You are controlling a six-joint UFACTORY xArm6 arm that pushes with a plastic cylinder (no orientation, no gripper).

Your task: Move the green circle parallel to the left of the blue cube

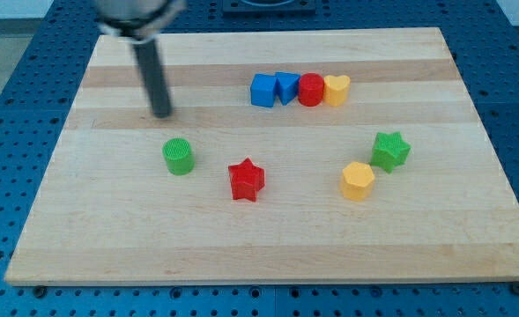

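On the counter [268, 255], view's left half: green circle [179, 157], a short ribbed cylinder standing on its flat end, well below the row of blocks.
Tool: no jaws to open or clench, only a straight dark rod; nothing grasped, tip [161, 114] resting bare on the wood.
Key relation: green circle lies toward the view's bottom from the tip, slightly to the right, near but not touching.
Target side: blue cube [263, 90] sits up and to the right of the green circle, at the left end of a touching row.
Row, left to right: blue cube, a second blue block of unclear wedge-like shape [286, 86], red circle [310, 90], yellow heart [337, 89].
Judgement on the coming move: tip stands on the wrong side for pushing upward; likely needs to round the green circle and come in from below it.
Bystanders: red star [247, 180] just right of the green circle, yellow hexagon [358, 180] and green star [389, 151] farther right, well clear.
Materials: matte plastic blocks with fine ridged tops; pale smooth planked wood; blue perforated surface [12, 106] around it.
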